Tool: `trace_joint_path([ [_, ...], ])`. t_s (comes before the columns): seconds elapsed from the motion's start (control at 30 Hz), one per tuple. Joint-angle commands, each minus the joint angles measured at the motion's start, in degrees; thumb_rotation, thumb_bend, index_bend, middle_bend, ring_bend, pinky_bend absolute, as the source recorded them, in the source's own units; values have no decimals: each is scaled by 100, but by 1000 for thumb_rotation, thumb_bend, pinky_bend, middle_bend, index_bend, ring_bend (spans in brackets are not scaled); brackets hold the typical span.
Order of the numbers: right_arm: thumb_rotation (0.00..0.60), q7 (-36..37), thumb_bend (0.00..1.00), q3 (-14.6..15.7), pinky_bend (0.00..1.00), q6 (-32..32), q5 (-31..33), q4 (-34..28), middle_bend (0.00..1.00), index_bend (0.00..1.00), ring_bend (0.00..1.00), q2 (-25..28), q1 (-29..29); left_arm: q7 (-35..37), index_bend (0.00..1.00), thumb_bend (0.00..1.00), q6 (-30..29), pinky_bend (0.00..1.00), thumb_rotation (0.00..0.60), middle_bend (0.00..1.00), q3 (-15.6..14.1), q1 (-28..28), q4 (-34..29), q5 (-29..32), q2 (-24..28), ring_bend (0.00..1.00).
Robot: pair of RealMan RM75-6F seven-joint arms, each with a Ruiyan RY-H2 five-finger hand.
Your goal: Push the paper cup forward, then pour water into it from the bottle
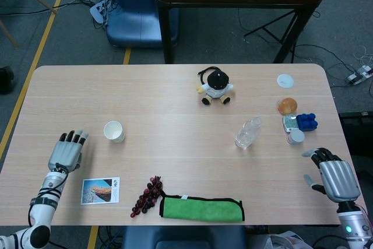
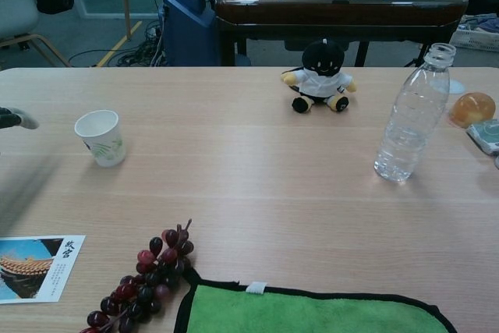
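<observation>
A white paper cup [image 1: 113, 130] [image 2: 100, 137] stands upright on the left half of the table. A clear uncapped water bottle [image 1: 248, 133] [image 2: 411, 114] stands upright on the right half. My left hand [image 1: 67, 149] hovers left of the cup and slightly nearer me, fingers straight and apart, holding nothing; only its fingertips [image 2: 15, 119] show at the chest view's left edge. My right hand [image 1: 333, 176] sits at the table's near right corner, well right of the bottle, fingers spread and empty.
A plush toy [image 1: 216, 86] sits at the back centre. A postcard [image 1: 100, 190], a bunch of grapes [image 1: 147, 196] and a green cloth [image 1: 201, 209] lie along the near edge. An orange ball [image 1: 286, 106], blue toy [image 1: 306, 122] and small containers crowd the right side.
</observation>
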State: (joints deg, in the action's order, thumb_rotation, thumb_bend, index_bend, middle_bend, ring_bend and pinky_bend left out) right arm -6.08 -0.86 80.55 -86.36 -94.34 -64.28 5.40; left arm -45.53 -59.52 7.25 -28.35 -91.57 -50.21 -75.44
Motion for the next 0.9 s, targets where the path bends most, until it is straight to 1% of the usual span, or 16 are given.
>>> trace_joint_path([
  [0.03, 600, 10, 246, 0, 462, -7, 3, -2, 329, 342, 229, 3, 2, -6, 39, 597, 82, 77, 600, 0, -20, -111, 144, 172, -58, 0],
  [0.27, 600, 38, 246, -7, 462, -22, 18, 6, 329, 342, 229, 10, 7, 120, 41, 597, 307, 77, 600, 0, -58, -336, 484, 425, -232, 0],
  [0.57, 600, 49, 246, -8, 462, -69, 46, 16, 329, 343, 229, 13, 22, 210, 41, 596, 380, 77, 600, 0, -87, -568, 776, 589, -486, 0],
  [0.9, 600, 4, 246, 31, 462, -166, 34, 43, 329, 343, 229, -27, 57, 304, 47, 597, 403, 77, 600, 0, -183, -746, 902, 516, -659, 0],
])
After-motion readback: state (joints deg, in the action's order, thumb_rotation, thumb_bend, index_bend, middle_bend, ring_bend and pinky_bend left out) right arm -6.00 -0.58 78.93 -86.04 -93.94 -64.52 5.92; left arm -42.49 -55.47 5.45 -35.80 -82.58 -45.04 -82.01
